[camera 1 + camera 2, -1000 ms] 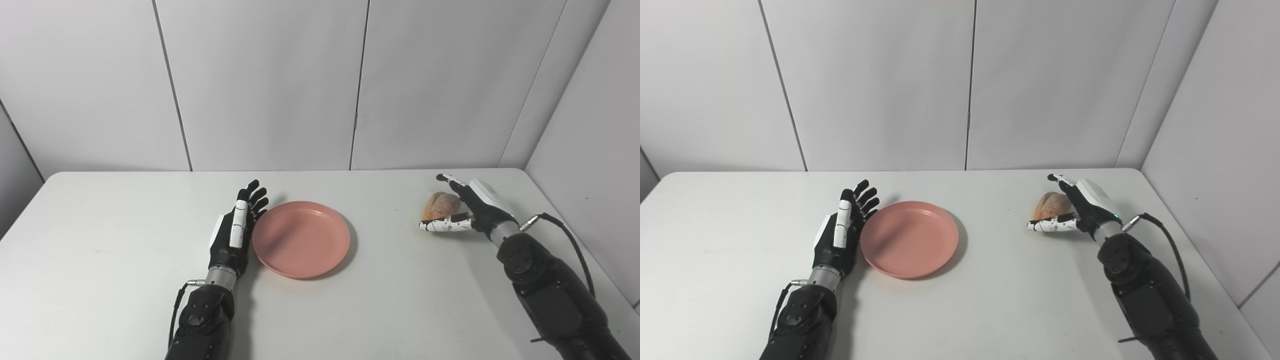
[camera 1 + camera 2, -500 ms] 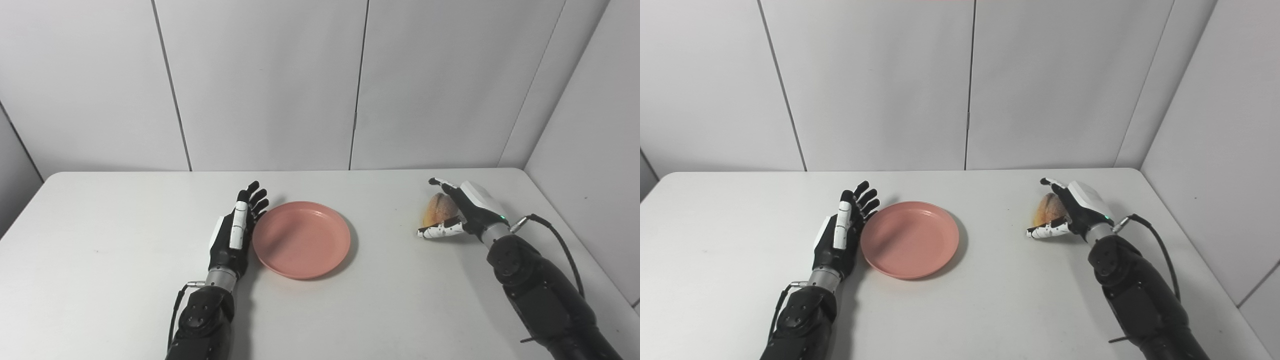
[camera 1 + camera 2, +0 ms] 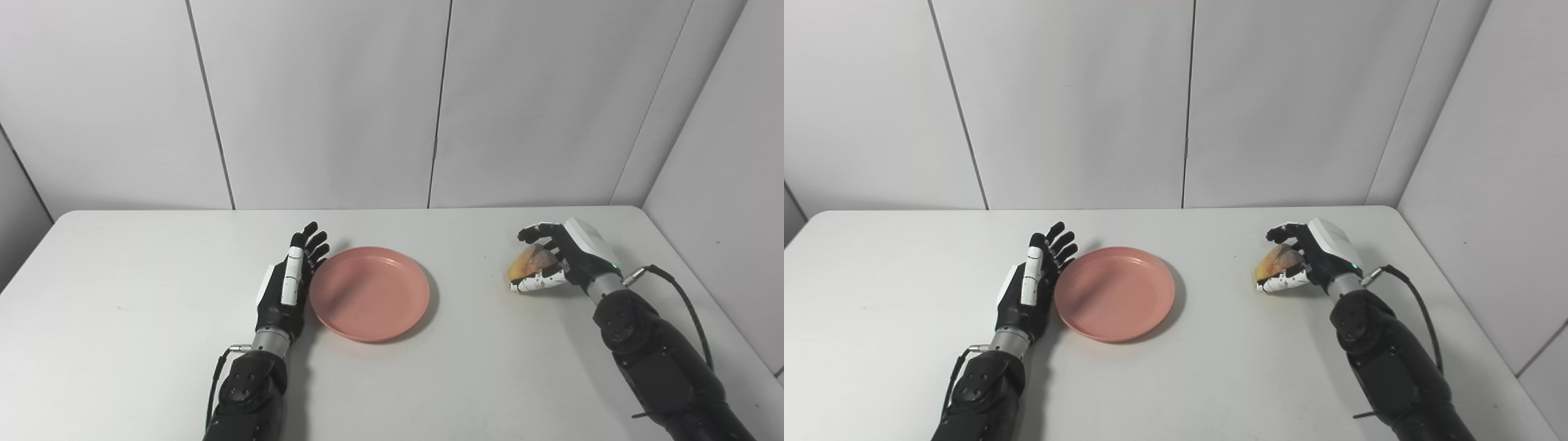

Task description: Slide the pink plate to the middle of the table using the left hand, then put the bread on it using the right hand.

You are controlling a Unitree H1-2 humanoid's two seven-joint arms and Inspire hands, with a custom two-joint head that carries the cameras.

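With the right hand (image 3: 560,260) clasping the golden-brown bread roll (image 3: 528,264) only loosely, it may slip before reaching the round pink plastic plate (image 3: 369,293), beside which the left hand (image 3: 288,288) lies released.

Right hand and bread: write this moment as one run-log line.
left hand: open, beside pink plate | right hand: shut on bread | bread: not yet on plate
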